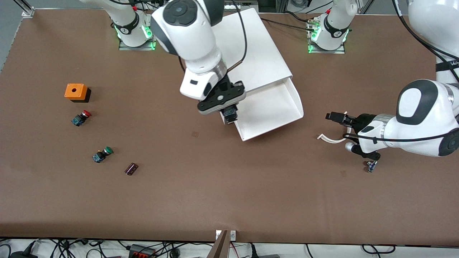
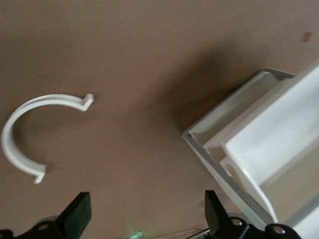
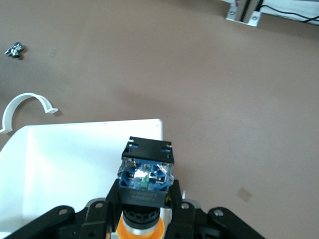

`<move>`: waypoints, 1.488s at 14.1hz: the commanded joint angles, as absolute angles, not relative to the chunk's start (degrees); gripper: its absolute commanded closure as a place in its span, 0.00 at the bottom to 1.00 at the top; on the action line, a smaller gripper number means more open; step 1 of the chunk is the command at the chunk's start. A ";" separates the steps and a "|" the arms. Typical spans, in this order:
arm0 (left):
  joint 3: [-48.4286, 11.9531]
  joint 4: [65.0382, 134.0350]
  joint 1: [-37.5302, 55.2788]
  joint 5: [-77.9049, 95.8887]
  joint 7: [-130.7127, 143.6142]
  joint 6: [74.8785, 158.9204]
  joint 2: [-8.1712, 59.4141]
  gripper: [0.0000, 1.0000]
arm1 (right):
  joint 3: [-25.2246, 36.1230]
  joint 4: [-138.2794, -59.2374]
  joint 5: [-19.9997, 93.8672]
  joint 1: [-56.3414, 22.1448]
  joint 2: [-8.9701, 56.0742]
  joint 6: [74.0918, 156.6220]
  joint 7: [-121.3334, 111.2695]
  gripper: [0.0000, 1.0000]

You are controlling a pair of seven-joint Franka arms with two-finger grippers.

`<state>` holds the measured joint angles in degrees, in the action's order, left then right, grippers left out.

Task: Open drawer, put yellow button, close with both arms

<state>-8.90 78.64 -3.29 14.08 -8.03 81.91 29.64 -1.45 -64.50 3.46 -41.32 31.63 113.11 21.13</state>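
Right gripper: your right gripper [image 1: 229,114] hung over the drawer's corner toward the right arm's end of the table, its fingers clamped on the yellow button [image 3: 144,174], cap down between the fingers and blue block facing the wrist camera.
Left gripper: your left gripper [image 1: 331,116] waited high over the table toward the left arm's end, fingers [image 2: 77,215] spread apart and holding nothing, with the white curved clip [image 1: 328,139] lying just beside it.
Drawer: the drawer [image 1: 287,100] stood pulled out of the white cabinet [image 1: 251,46]; the floor you could see was bare white, with nothing lying in it.
Risk, the drop: the button sat right over the drawer's rim in the right wrist view, so a release from there could, in my judgement, have struck the wall and bounced onto the table; you needed to carry it further in over the tray first.
Risk, the close: the cabinet lay skewed on the table, so a push from one arm alone could have slid the whole box; the left arm was well apart from it.
Bystanders: the red button [image 1: 81,118], green button [image 1: 102,154], orange box [image 1: 76,91] and a small dark part [image 1: 131,168] stayed out at the right arm's end.
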 commanded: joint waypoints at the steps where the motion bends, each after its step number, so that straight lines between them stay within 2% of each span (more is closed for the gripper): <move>1: -8.97 76.04 -1.41 6.27 -4.75 81.74 29.79 0.00 | -0.62 -60.30 3.52 -44.03 34.62 112.59 22.32 1.00; 5: -8.17 70.32 -1.49 -3.84 -2.91 83.31 31.82 0.00 | -0.53 -59.68 3.43 -46.22 38.40 114.61 22.41 1.00; 8: -8.17 70.31 -1.85 -4.83 -0.80 89.64 32.61 0.00 | 0.26 -59.59 0.89 -48.51 41.04 114.70 22.67 1.00; 12: -8.26 70.31 -2.72 -4.04 -0.88 89.91 33.22 0.00 | 0.18 -56.08 0.44 -49.22 43.68 115.66 25.48 1.00; 17: -8.79 70.31 -2.81 -1.51 -0.79 89.82 32.87 0.00 | -0.09 -56.07 0.53 -50.53 45.52 120.05 28.73 1.00; 21: -8.79 70.40 -2.72 -0.88 -0.79 89.82 32.96 0.00 | -0.09 -56.07 0.61 -50.98 46.23 120.06 28.65 1.00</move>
<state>-8.48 72.05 -2.58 -1.74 -1.36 90.37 32.22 -0.60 -58.46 1.10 -50.41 45.02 120.29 27.24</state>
